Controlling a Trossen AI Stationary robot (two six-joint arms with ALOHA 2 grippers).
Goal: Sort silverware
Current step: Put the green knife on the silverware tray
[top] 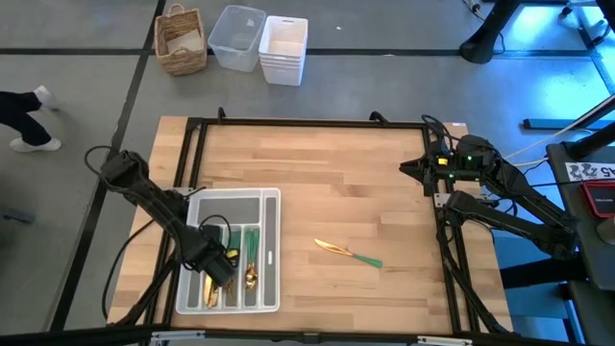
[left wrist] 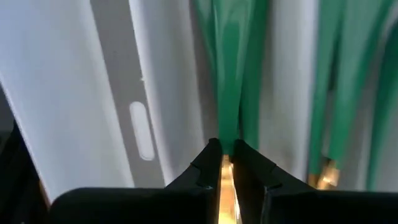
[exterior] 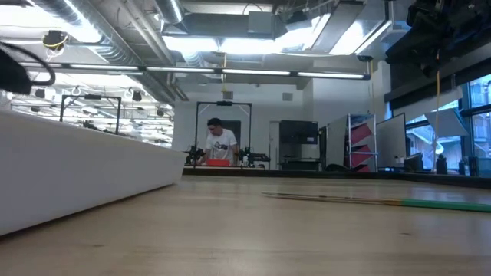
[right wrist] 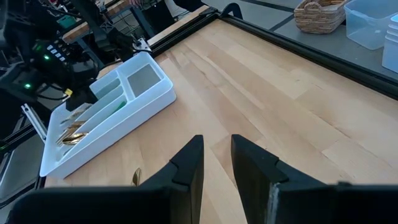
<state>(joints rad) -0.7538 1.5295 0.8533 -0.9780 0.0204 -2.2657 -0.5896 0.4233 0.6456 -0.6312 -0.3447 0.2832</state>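
Green-handled silverware [top: 240, 264]: most lies in the white tray's [top: 272, 252] long slots.
Left pincer [left wrist: 224, 163]: down inside the tray, clenched on one piece's green handle [left wrist: 231, 87].
Loose piece [top: 348, 253]: alone on the wooden tabletop [top: 327, 183], well apart from the tray.
Right pincer [right wrist: 216, 163]: raised at the tabletop's right edge, released.

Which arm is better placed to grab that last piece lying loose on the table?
Probably the right. Its pincer is open and empty, while the left pincer is over the white tray, shut on a utensil. The loose piece lies between them.
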